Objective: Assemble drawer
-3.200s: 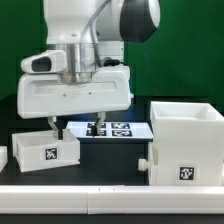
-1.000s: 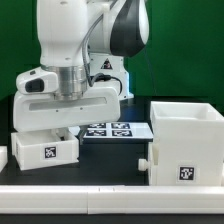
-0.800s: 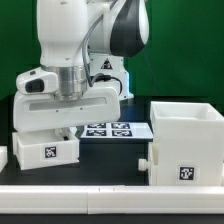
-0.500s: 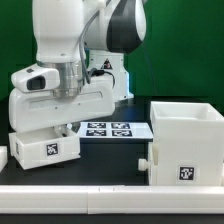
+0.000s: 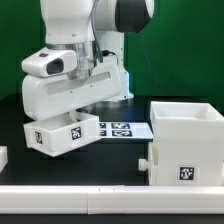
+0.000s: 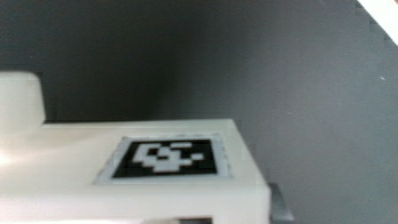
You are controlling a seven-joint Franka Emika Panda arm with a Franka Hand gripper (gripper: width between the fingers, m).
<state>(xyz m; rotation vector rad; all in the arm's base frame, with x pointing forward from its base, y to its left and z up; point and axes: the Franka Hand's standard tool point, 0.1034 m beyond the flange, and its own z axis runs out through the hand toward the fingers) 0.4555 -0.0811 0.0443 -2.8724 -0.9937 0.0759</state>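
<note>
1. In the exterior view the arm's white wrist housing (image 5: pixel 75 95) hangs over the nine-o'clock half of the scene, well above the dark surface (image 5: pixel 110 165).
2. A small white tray (image 5: pixel 65 135) sits just under that housing. It is tilted, its tagged face turned toward the camera, and it appears clear of the surface.
3. The hand itself is partly hidden behind the housing and the tray in the exterior view, with a finger visible inside the tray's rim. The tray hangs tilted under the wrist, so it seems to be gripped, but I cannot tell how the fingers stand.
4. A black-and-white square tag (image 5: pixel 72 134) shows on the tray's front face, rotated with the tilt.
5. The large cube-like casing (image 5: pixel 186 140) stands upright at about four o'clock, well apart from the tray, with its open top visible.
6. The casing carries its own tag (image 5: pixel 185 173) low on the front face, and a small knob-like part (image 5: pixel 147 159) juts from its side toward nine o'clock.
7. The marker board (image 5: pixel 121 129) lies flat on the surface near the centre, between the tray and the casing.
8. At the nine-o'clock edge a bit of another white piece (image 5: pixel 3 157) shows, mostly cut off.
9. The wrist view shows the tray (image 6: pixel 134 165) close up and blurred, with its tag (image 6: pixel 169 158) facing the camera and the dark surface (image 6: pixel 231 60) beyond it.
</note>
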